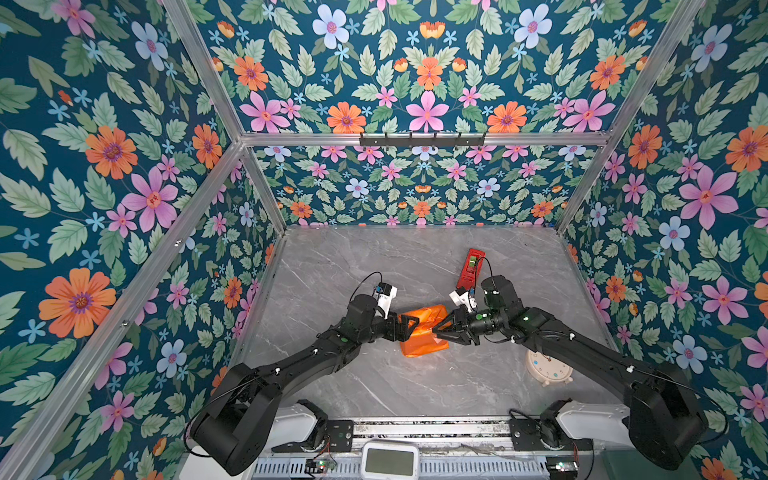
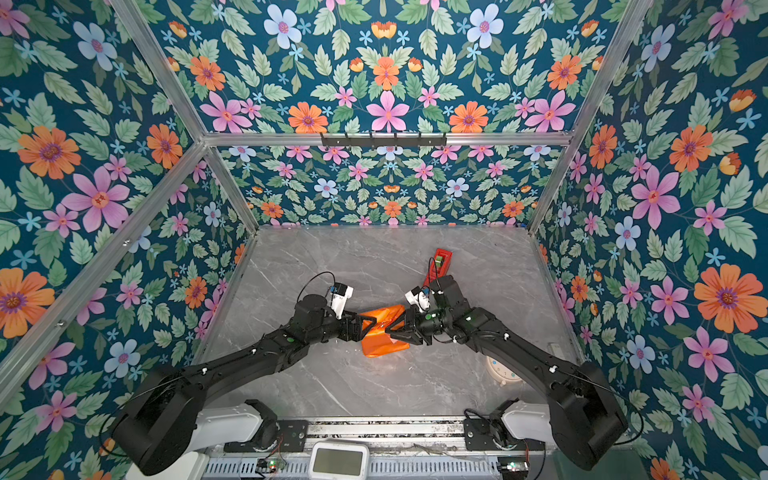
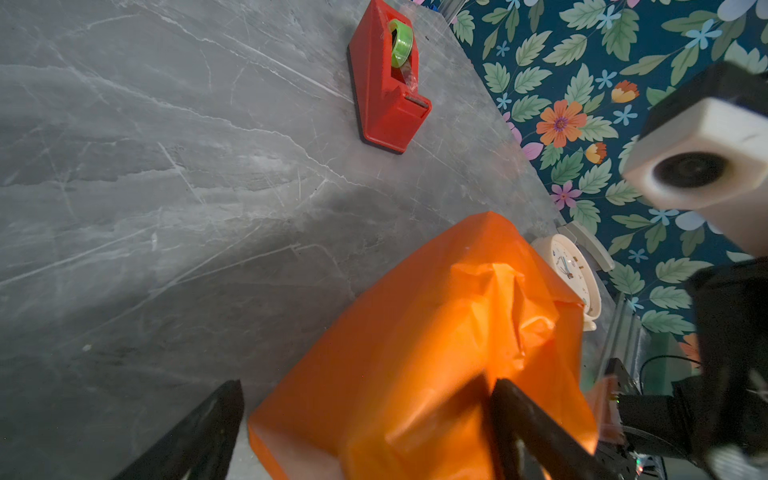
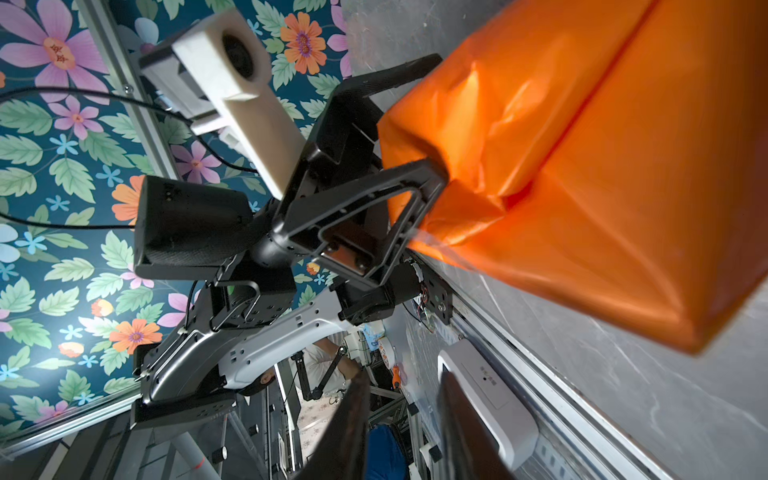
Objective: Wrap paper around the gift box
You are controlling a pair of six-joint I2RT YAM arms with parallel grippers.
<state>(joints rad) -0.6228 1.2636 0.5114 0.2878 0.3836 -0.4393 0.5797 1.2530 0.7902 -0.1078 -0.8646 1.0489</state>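
The gift box is hidden inside the paper (image 1: 424, 343), which is folded round it orange face out as a creased parcel (image 2: 380, 347) on the grey table. My left gripper (image 1: 409, 328) (image 3: 368, 386) is open wide at the parcel's left end. One of its fingers (image 4: 432, 178) presses into the folded end flap. The other reaches along the parcel's far side. My right gripper (image 1: 436, 330) (image 4: 403, 378) hovers at the parcel's right side, its jaws a narrow gap apart with nothing seen between them. The paper (image 3: 415, 332) bulges with loose folds (image 4: 498, 104) at the end.
A red tape dispenser (image 1: 471, 266) (image 3: 388, 83) with a green roll stands behind the right arm. A cream alarm clock (image 1: 548, 368) (image 3: 569, 270) lies under the right forearm. A white screen device (image 1: 389, 461) sits at the front rail. Floral walls enclose three sides.
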